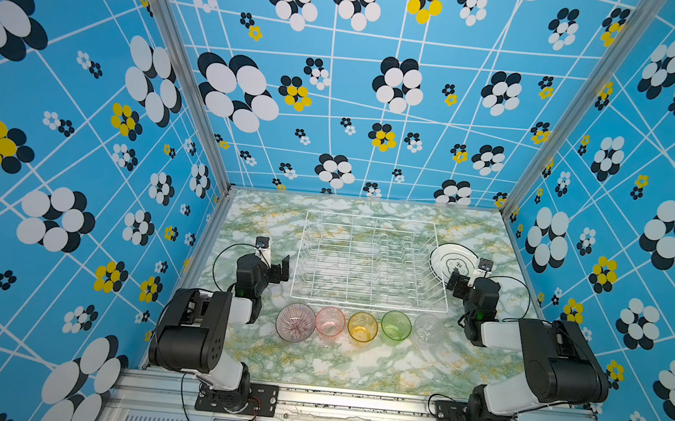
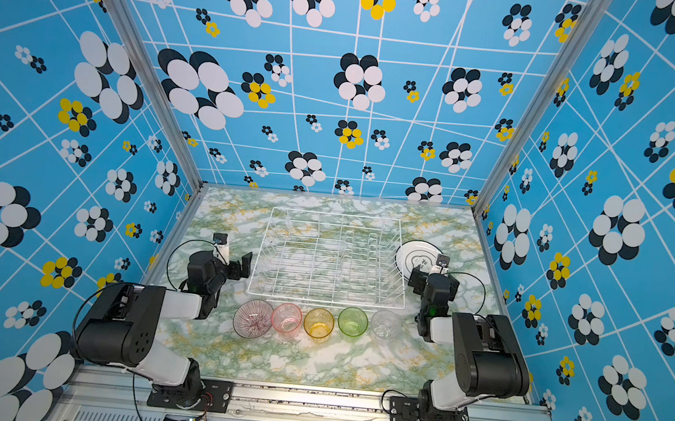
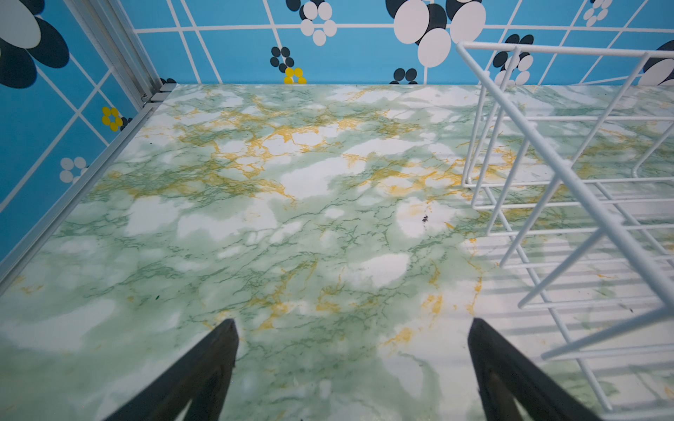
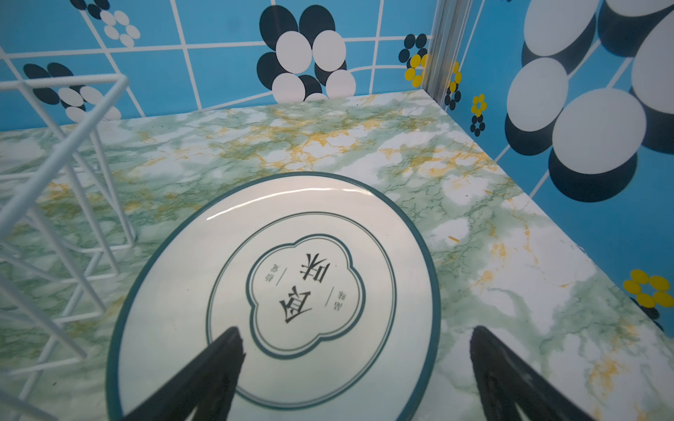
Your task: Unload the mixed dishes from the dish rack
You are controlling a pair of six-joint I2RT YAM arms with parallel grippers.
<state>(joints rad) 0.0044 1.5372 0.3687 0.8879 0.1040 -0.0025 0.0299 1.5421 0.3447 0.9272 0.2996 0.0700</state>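
A: The left pincer point(image 3: 352, 322) is hanging wide open and empty, just left of the dish rack point(image 1: 371, 260). Anything sitting in the dish rack?

B: Nothing, in both top views. In front of it the bowl point(image 1: 295, 322), pink tumbler point(image 1: 330, 321), yellow tumbler point(image 1: 362, 327), green tumbler point(image 1: 395, 326) and clear tumbler point(image 1: 427, 331) are standing in a row on the tabletop point(image 1: 355, 367). Probably light, slick and breakable, so I'm favouring a rim-wall pinch.

A: Right of it?

B: The plates point(image 1: 452, 263) are lying flat, looking stiff and glossy. I'm guessing only the rim edge is offering purchase. The right pincer point(image 4: 355, 330) is hovering over them, spread wide, gripping nothing. The right wrist view is showing the printed characters.

Plates point(image 1: 453, 261), perhaps two, right of rack point(image 1: 369, 306)
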